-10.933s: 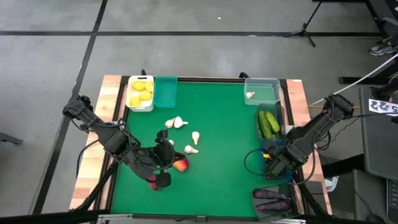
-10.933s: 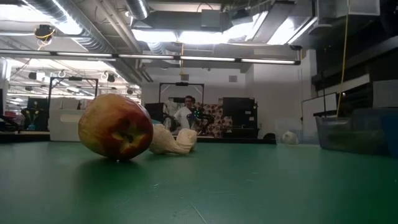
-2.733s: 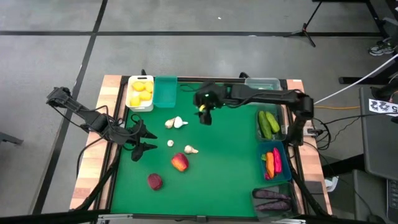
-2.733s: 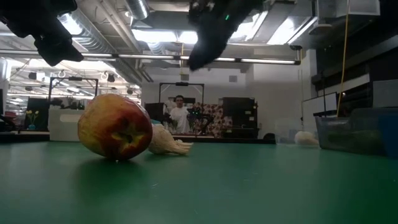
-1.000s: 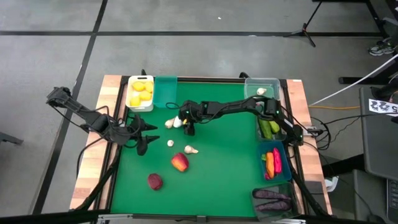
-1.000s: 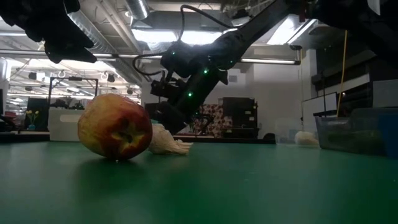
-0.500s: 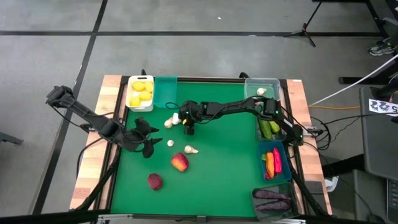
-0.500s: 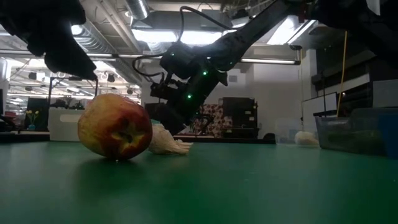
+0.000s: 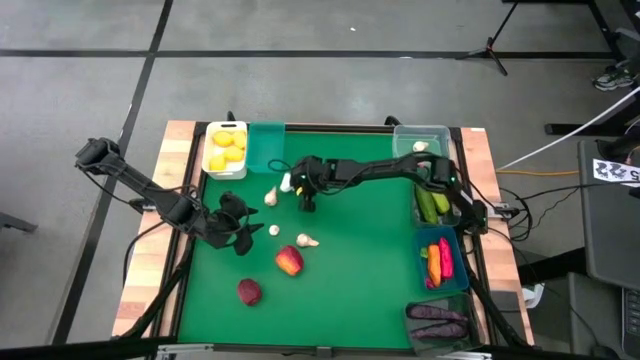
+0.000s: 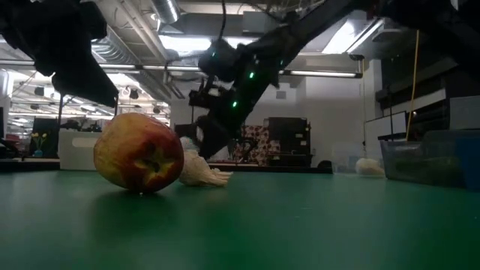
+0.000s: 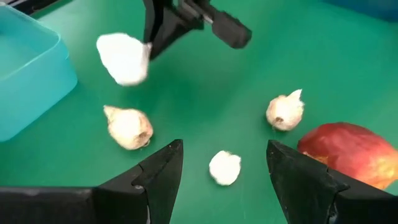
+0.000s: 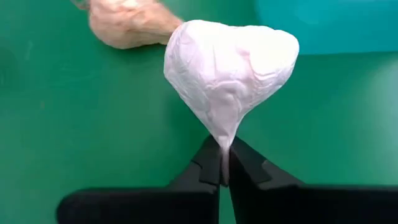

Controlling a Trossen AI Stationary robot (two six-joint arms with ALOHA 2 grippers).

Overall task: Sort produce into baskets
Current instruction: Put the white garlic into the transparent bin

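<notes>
My right gripper (image 9: 295, 184) reaches across the green table to its far left part and is shut on a white garlic bulb (image 12: 230, 65). That bulb also shows in the left wrist view (image 11: 124, 58). Three more garlic bulbs lie on the mat (image 9: 270, 198) (image 9: 274, 230) (image 9: 308, 240). A red apple (image 9: 289, 262) and a darker red one (image 9: 248, 291) rest nearer the front. My left gripper (image 11: 224, 180) hovers open just short of the small bulb (image 11: 224, 168), touching nothing. My right gripper pinches the garlic bulb's pointed stem tip (image 12: 223, 144) between the free ends of its two fingers. The fingers slant down, coming from the table's right side. The round body sticks out beyond the fingertips, lifted clear of the mat.
A white basket of lemons (image 9: 226, 148) and a teal basket (image 9: 266, 147) stand at the far left. A clear basket with garlic (image 9: 420, 146) stands at the far right. Baskets of cucumbers (image 9: 432, 200), carrots and chilies (image 9: 438, 260) and eggplants (image 9: 438, 320) line the right edge.
My right gripper has shut on the garlic bulb's stem and raised it off the mat, a little toward the far edge. The neighbouring bulb stayed in place. My left gripper has sunk toward the garlic bulbs near the apple.
</notes>
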